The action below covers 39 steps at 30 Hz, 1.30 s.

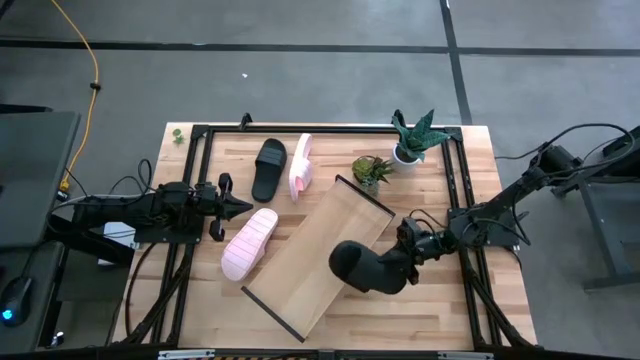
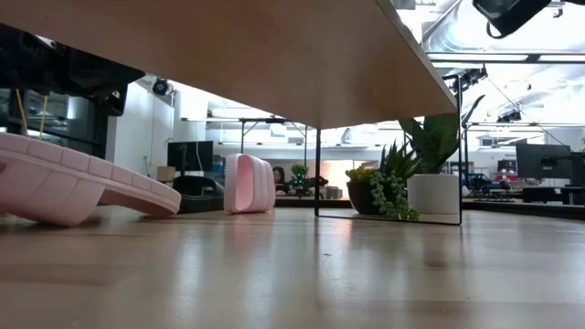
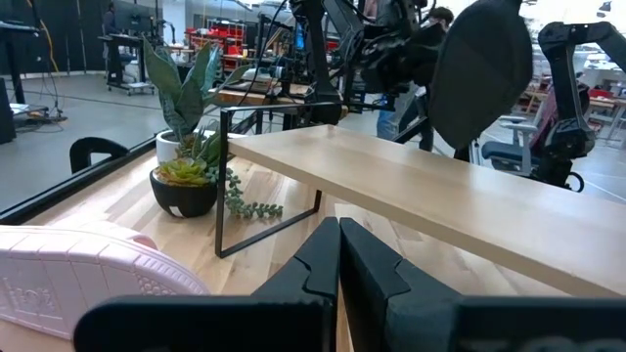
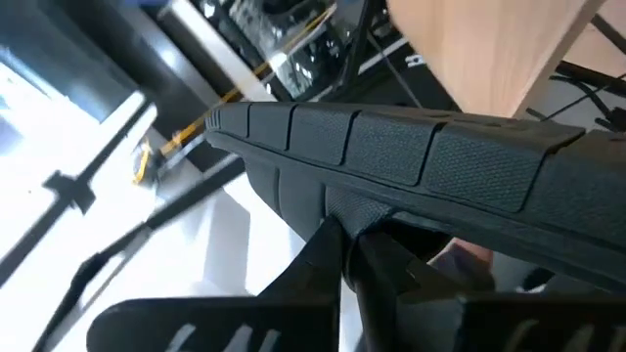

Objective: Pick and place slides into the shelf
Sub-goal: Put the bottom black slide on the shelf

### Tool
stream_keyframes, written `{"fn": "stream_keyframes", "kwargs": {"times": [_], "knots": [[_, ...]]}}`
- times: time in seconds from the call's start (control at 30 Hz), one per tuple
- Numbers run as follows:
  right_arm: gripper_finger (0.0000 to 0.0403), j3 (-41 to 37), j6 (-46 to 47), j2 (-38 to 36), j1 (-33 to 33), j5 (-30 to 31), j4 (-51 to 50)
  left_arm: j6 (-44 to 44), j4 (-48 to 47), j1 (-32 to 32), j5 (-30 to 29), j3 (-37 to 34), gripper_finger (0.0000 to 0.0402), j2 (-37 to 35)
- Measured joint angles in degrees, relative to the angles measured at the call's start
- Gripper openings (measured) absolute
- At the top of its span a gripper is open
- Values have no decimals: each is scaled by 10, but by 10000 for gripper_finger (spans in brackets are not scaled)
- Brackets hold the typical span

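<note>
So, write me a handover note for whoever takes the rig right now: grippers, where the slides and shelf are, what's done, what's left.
Right gripper: shut on a black slide, held over the shelf's right edge.
Left gripper: shut, empty, waiting at the table's left, just beyond the heel of the flat pink slide.
Flat pink slide: on the table left of the shelf.
Second pink slide: on its side, near the back.
Second black slide: flat beside it.
Done: no slide rests on the shelf.
Left: place the held one, then the other three.
</note>
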Motion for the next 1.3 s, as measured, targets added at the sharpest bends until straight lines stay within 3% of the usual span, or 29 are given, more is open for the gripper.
{"fn": "stream_keyframes", "kwargs": {"times": [0.4,0.67,1.3], "knots": [[0,12,53,1,-1,75,-29,0,0,0,0,0,1,0],[0,109,46,47,-50,4,-126,0,0,0,0,0,1,0],[0,275,60,230,-84,-25,-129,0,0,0,0,0,1,0]]}}
